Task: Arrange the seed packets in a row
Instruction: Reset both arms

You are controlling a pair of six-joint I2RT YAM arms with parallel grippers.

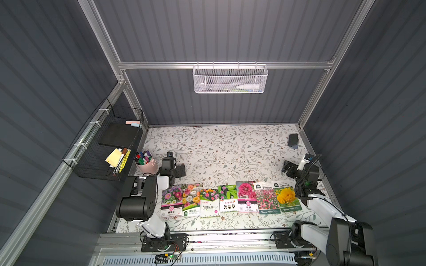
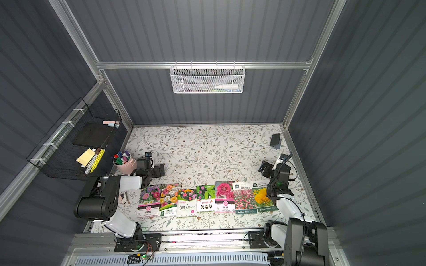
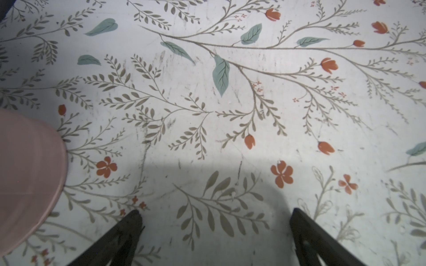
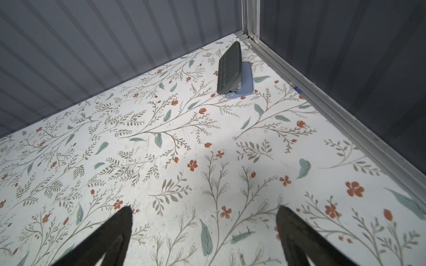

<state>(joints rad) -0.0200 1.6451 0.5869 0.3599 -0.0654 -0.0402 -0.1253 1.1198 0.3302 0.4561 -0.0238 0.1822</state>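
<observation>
Seed packets: seven, flat, glossy, flower photos above white or green label bands. Face up in one row along the front edge of the tabletop, sides touching or slightly overlapping, a few slightly askew.

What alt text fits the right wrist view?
The right gripper, black jaws spread wide and empty, hangs over the white floral-print tabletop. A dark grey slanted rectangular device on a blue base stands near the corner of grey ribbed walls and aluminium framing.
</observation>
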